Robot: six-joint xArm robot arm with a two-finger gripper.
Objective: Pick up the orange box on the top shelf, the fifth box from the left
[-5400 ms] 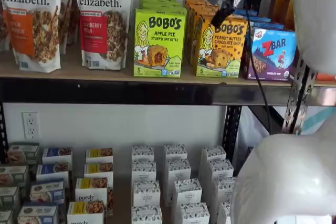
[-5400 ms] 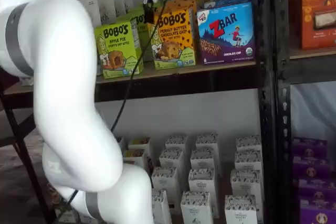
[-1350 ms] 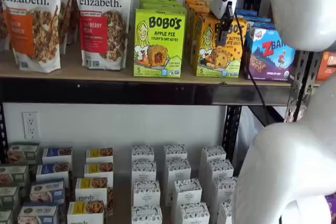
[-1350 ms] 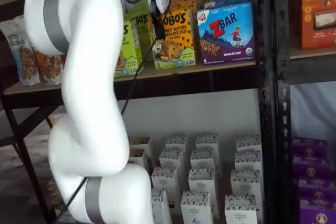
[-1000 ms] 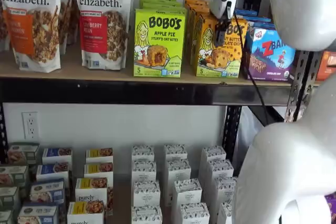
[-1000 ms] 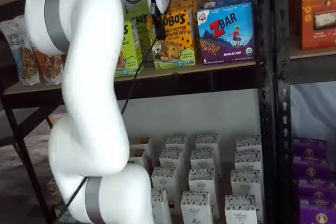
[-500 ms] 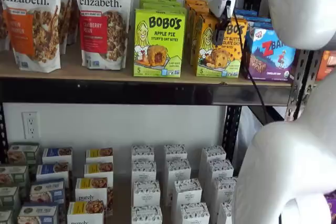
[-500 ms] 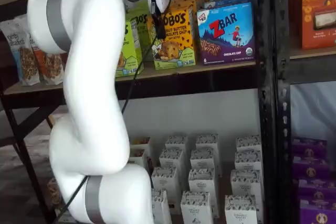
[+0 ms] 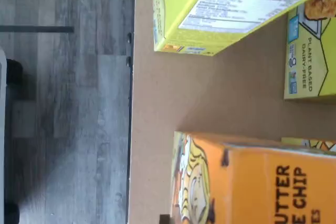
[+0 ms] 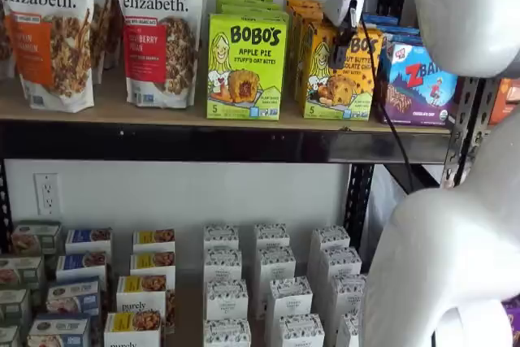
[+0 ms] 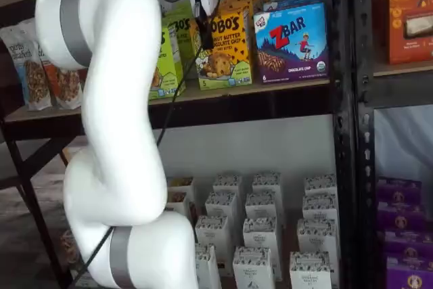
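Tool hangs at the upper front of the orange box, black fingers over the box face in both shelf views; seen side-on, so cannot tell whether it is spread or closed. Orange box stands upright on the top shelf, between the green box and the ZBar box. Wrist view shows the orange box near the shelf's front edge, green box apart from it.
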